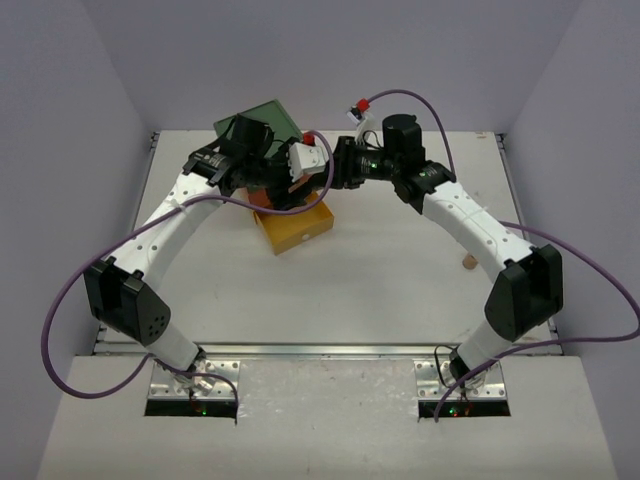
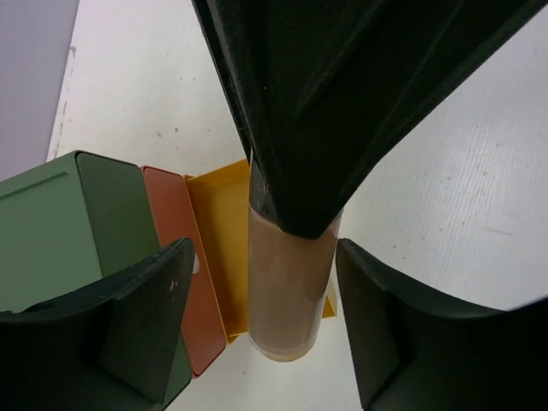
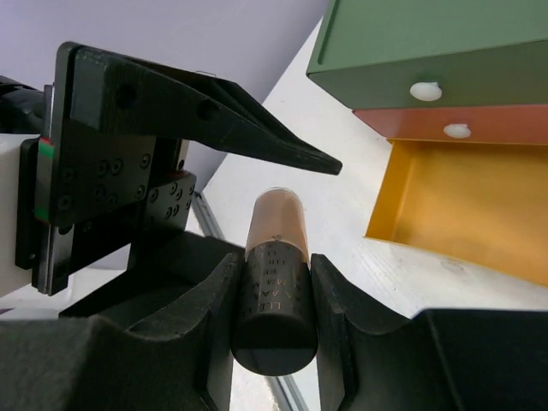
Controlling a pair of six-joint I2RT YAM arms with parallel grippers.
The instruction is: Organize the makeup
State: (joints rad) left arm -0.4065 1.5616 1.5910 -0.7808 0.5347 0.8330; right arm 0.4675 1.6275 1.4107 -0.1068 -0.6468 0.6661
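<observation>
A makeup bottle (image 3: 276, 248) with a tan-brown body and a black lettered cap is clamped by its cap in my right gripper (image 3: 276, 278), held in the air above the table. In the left wrist view the bottle's body (image 2: 282, 291) hangs between the fingers of my left gripper (image 2: 264, 257), which is open, with a gap on each side. The two grippers meet beside the drawer box in the top view, left gripper (image 1: 295, 172) and right gripper (image 1: 338, 166). The palettes and other bottles are out of view.
The drawer box (image 1: 265, 125) has a green top, a shut orange drawer (image 3: 462, 124) and a pulled-out yellow drawer (image 1: 295, 228), also in the right wrist view (image 3: 467, 205). A small tan thing (image 1: 463, 263) lies on the table at right.
</observation>
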